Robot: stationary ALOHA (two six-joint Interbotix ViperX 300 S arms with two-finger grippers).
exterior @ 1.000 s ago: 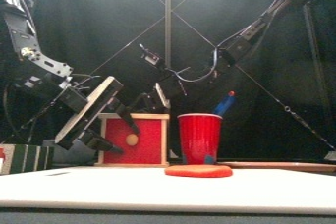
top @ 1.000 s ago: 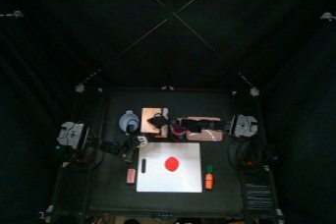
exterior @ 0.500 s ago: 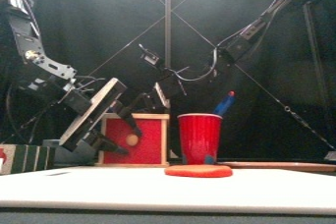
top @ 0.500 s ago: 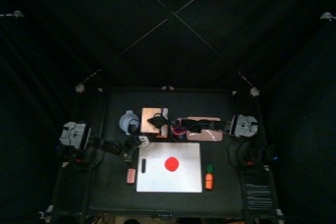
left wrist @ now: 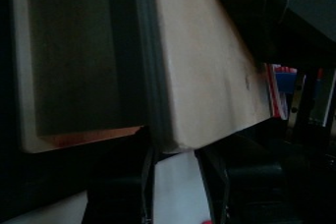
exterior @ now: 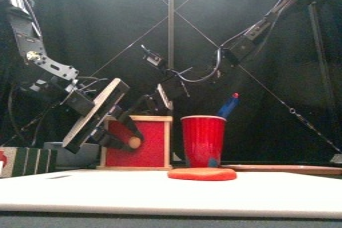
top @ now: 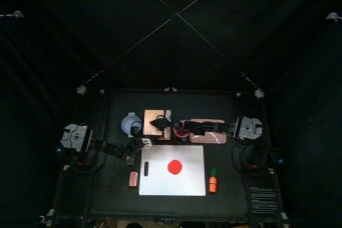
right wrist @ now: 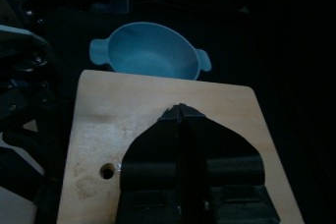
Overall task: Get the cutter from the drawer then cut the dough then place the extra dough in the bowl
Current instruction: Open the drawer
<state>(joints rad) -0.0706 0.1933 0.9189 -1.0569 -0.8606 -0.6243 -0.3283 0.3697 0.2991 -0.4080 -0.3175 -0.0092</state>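
Note:
The pale wooden box (top: 158, 120) stands behind the white cutting board (top: 174, 180), its red drawer front (exterior: 152, 148) facing forward. My left gripper (exterior: 123, 137) is partly closed just in front of that drawer front, with only white board showing between its jaws in the left wrist view (left wrist: 178, 184). My right gripper (right wrist: 184, 118) is shut and rests on the box top (right wrist: 144, 120). A flat red dough disc (exterior: 202, 174) lies on the board (exterior: 160, 194). The blue-grey bowl (right wrist: 147, 49) sits beside the box. The cutter is not in sight.
A red cup (exterior: 203, 140) holding a blue toy knife (exterior: 230, 105) stands right of the box. A small toy (top: 134, 179) lies left of the board, and an orange one (top: 211, 183) to its right.
My left gripper has shifted a little right and closer to the drawer front, now reaching its knob in the front view. The right arm, box and dough have stayed put.

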